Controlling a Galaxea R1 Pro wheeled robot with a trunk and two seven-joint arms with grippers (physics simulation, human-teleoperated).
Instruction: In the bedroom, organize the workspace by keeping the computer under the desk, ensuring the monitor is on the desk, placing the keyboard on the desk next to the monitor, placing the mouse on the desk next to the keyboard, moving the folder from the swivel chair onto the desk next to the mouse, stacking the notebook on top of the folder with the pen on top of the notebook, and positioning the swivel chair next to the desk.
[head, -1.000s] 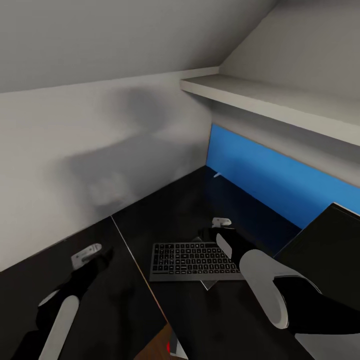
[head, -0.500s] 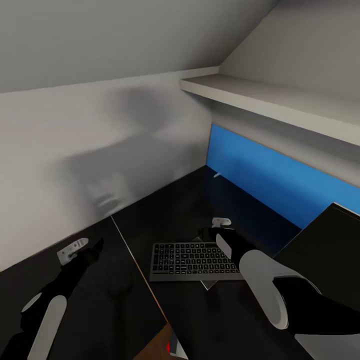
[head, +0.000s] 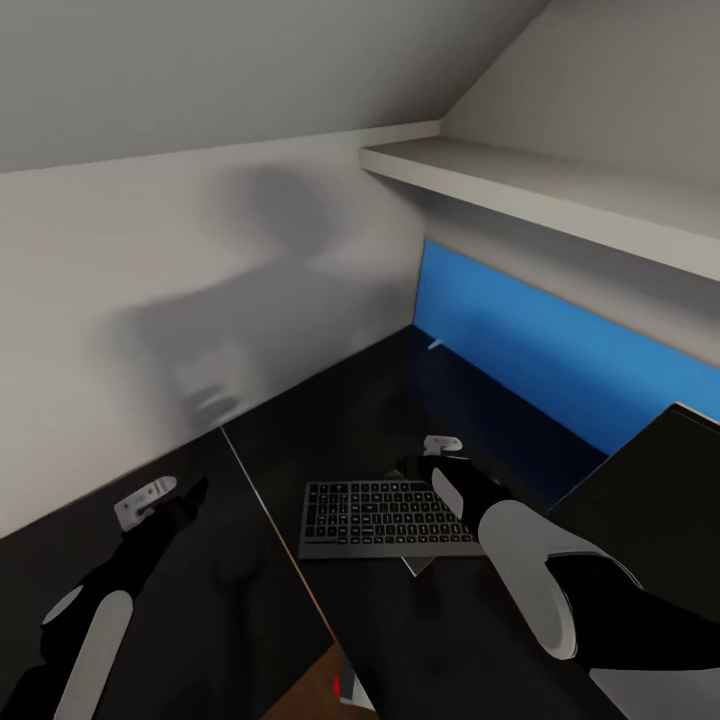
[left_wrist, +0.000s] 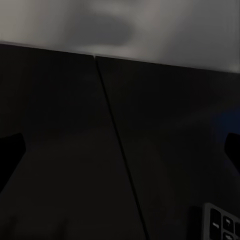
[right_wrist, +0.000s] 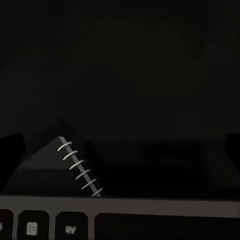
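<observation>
The black keyboard (head: 385, 518) lies on the black desk (head: 250, 600), partly over a dark spiral-bound notebook (head: 421, 563) whose corners stick out from beneath it. In the right wrist view the notebook's (right_wrist: 52, 165) ring binding shows just beyond the keyboard's (right_wrist: 120, 222) edge. My right gripper (head: 432, 457) hovers open over the keyboard's far right end, its jaws wide apart (right_wrist: 120, 150). My left gripper (head: 165, 495) is open above bare desk to the left, well clear of the keyboard (left_wrist: 222, 222). The monitor (head: 650, 480) stands at the right. A small white pen (head: 435, 346) lies by the blue back panel.
A seam (head: 265, 530) divides the desk's two sections. The grey wall (head: 150, 300) runs close behind the left section, and a white shelf (head: 540, 190) hangs above the blue back panel (head: 540, 350). Below the desk's front edge a light grey box with a red dot (head: 338, 688) peeks out.
My left gripper has moved left and slightly away from the keyboard. The head camera has tilted a little. My right gripper and the keyboard have stayed put.
</observation>
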